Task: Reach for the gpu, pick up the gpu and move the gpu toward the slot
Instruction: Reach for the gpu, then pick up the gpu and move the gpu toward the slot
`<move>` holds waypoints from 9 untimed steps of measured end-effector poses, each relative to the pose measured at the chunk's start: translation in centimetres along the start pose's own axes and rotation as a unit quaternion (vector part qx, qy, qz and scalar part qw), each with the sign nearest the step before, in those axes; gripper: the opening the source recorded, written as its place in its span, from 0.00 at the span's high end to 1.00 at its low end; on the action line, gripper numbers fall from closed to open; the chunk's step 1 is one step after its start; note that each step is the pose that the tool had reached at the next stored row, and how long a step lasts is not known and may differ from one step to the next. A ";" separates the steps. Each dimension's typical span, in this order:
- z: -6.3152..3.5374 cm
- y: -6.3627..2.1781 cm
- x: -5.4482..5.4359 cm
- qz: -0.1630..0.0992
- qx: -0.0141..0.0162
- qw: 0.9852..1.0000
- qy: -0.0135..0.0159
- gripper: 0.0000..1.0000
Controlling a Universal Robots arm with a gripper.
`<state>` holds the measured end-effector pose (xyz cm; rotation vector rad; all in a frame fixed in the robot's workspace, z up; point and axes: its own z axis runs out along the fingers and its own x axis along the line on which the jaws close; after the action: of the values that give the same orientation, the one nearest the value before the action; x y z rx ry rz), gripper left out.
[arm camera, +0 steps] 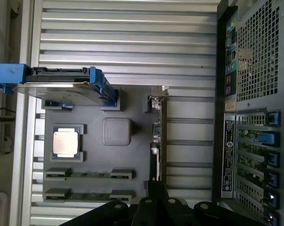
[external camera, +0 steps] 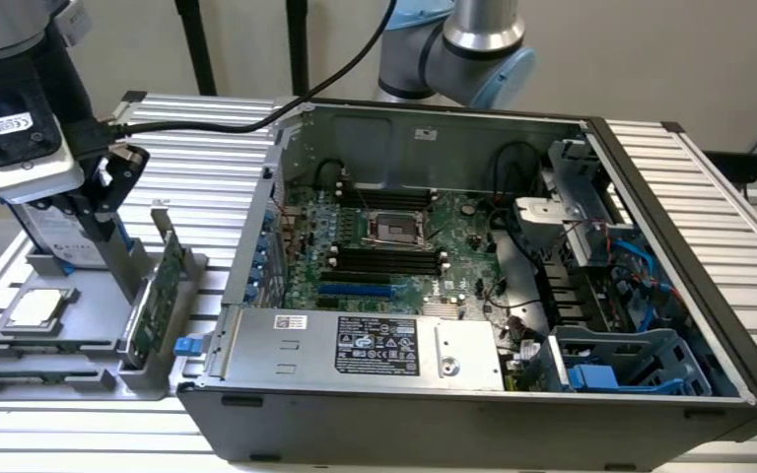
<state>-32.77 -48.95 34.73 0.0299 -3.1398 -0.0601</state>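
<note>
**End effector above the upright card, card in its holder**

In the exterior view, the thin green circuit-board gpu (external camera: pixel 158 296) stood on its long edge in the grey moulded fixture tray (external camera: pixel 36 379). The tray lay at about nine o'clock from the open black computer case (external camera: pixel 484 414) on the ribbed aluminium counter (external camera: pixel 721 197). The black end effector (external camera: pixel 100 209) hung at roughly eleven o'clock from the card, near it but apart, with nothing visibly in its grasp. Whether it was spread or closed could not be told; its tip reached down past the silver hard drive with blue rails (external camera: pixel 52 241), which stood upright just behind it.

A small square silver processor chip (external camera: pixel 36 307) lay flat at nine o'clock from the card. Inside the case, the blue slot (external camera: pixel 352 291) sat on the green motherboard (external camera: pixel 405 246), well apart from the card.

In the wrist view the gpu (arm camera: pixel 157 141) showed only as a narrow edge along the side of the fixture tray (arm camera: pixel 132 160), its face hidden. The dark linkages of the end effector (arm camera: pixel 157 203) were cut off at the frame edge. The hard drive (arm camera: pixel 61 87) and the processor chip (arm camera: pixel 65 142) were also visible there.
</note>
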 end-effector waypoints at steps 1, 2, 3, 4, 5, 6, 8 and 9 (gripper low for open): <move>0.00 0.00 0.0 0.000 0.000 1.000 0.000 0.89; 0.00 0.00 0.0 0.000 0.000 1.000 0.000 0.89; 0.00 0.00 0.0 0.000 0.000 1.000 0.000 0.89; 0.00 0.00 0.0 0.000 0.000 1.000 0.000 0.89; 0.00 0.00 0.0 0.000 0.000 1.000 0.000 0.89; 0.00 0.00 0.0 0.000 0.000 1.000 0.000 0.89; 0.00 0.00 0.0 0.000 0.000 1.000 0.000 0.89; 0.00 0.00 0.0 0.000 0.000 1.000 0.000 0.88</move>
<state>-32.77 -48.95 34.74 0.0300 -3.1397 -0.0601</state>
